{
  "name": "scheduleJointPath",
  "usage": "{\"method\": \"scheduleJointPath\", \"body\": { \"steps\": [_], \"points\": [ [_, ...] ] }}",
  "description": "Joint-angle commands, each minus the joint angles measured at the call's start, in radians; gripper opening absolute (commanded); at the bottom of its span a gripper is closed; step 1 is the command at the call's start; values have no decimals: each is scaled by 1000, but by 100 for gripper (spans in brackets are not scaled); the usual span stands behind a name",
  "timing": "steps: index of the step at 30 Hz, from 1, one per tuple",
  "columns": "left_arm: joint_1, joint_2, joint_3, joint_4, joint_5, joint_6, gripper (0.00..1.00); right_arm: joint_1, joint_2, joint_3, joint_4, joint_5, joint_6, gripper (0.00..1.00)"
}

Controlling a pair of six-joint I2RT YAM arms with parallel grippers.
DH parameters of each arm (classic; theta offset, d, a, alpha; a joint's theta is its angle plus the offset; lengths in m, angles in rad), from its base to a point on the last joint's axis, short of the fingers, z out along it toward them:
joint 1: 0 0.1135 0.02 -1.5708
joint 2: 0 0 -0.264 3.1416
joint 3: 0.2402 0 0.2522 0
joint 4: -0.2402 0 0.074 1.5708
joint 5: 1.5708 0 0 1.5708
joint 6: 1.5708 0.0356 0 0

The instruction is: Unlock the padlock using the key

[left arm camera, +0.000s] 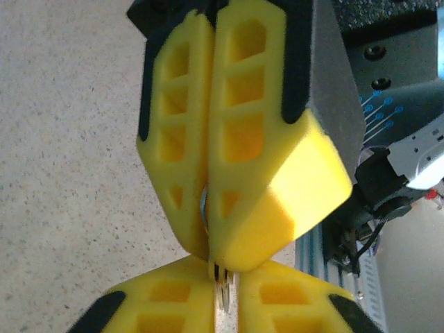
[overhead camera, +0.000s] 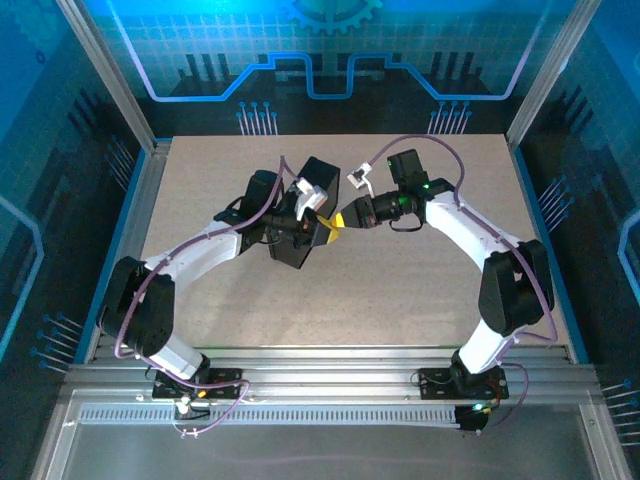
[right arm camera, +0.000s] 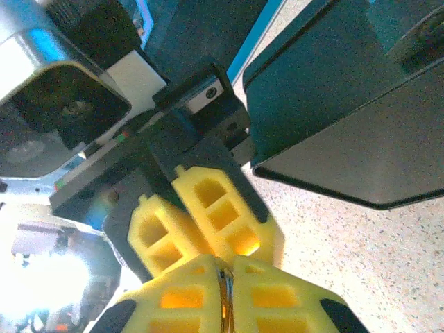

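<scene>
The key [left arm camera: 222, 290] is held in the air above the tabletop [left arm camera: 62, 139]. The jaws of the right gripper [right arm camera: 224, 269] pinch it. Those of the left gripper [left arm camera: 208, 250] press nearly together on its other end.

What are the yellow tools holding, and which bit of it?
The key, a thin metal piece. The right tool pinches one end between its fingertips; the left tool pinches the other end, tip to tip.

The key [left arm camera: 221, 284], a thin greyish metal sliver seen edge-on, was pinched between the closed yellow pads of the left gripper [left arm camera: 207, 236] and the right gripper [right arm camera: 223, 263], held off the table.
</scene>
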Motion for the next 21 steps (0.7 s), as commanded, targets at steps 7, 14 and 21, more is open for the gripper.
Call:
{"method": "scheduleJointPath", "body": {
  "steps": [7, 14, 21],
  "points": [
    [38, 1, 1, 52, -44, -69, 36, -94, -32, -127, 250, -7, 267, 4],
    [13, 40, 1, 114, -95, -272, 35, -112, -44, -155, 340, 31, 390, 4],
    [-41, 50, 21, 81, -230, -332, 29, -128, -60, -195, 426, 141, 597, 4]
  ]
}}
